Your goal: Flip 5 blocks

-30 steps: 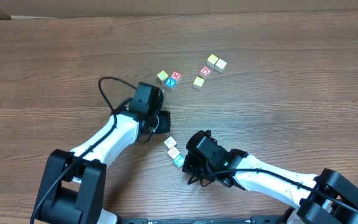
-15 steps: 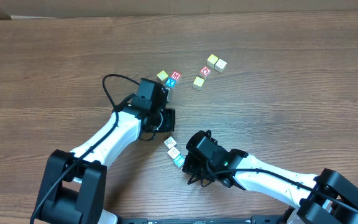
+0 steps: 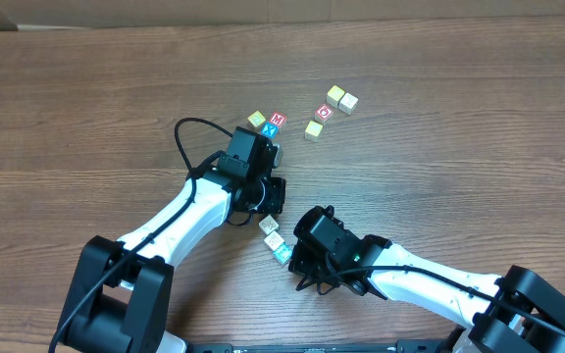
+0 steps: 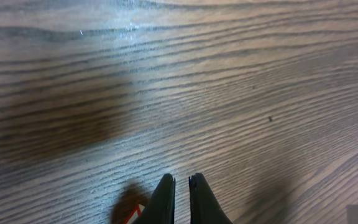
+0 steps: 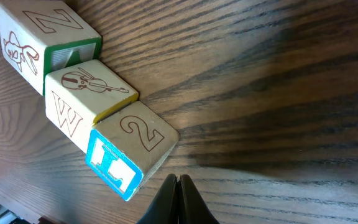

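Three blocks lie in a touching row near the front. They are a Z block (image 5: 42,40), a W block with a violin (image 5: 86,99) and a block with a teal L face and a 2 (image 5: 129,152). My right gripper (image 5: 179,182) is shut and empty, its tips just beside the L block (image 3: 282,254). My left gripper (image 4: 181,182) is shut on nothing above bare wood, with a red-and-white block corner (image 4: 140,214) at its lower left. In the overhead view the left gripper (image 3: 274,194) hangs between the near row and a far cluster with a red M block (image 3: 278,120).
Farther back lie a yellow block (image 3: 313,129), a red O block (image 3: 324,113) and two pale blocks (image 3: 341,98). A black cable (image 3: 189,132) loops off the left arm. The wooden table (image 3: 86,98) stretches bare to the left and right.
My left arm has swung right and forward, bringing its shut gripper closer to the near row of blocks. The right arm and all blocks have stayed put.
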Robot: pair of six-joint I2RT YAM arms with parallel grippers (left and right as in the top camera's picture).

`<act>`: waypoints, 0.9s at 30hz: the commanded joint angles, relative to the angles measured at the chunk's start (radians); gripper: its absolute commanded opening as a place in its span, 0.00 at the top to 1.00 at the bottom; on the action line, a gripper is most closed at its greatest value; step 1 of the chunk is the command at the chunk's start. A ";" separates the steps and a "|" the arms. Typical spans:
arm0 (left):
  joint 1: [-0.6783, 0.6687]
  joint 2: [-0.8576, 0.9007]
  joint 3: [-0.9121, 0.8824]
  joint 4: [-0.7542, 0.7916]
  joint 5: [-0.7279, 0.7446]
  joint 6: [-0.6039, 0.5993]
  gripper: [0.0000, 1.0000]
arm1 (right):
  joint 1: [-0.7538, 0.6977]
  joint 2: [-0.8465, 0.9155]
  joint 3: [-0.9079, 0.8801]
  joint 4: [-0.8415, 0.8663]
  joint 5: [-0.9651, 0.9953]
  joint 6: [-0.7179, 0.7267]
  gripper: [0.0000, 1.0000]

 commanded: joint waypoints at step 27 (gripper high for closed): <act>-0.026 0.117 0.013 -0.017 -0.010 0.022 0.96 | 0.004 0.004 0.020 -0.003 0.009 0.001 0.96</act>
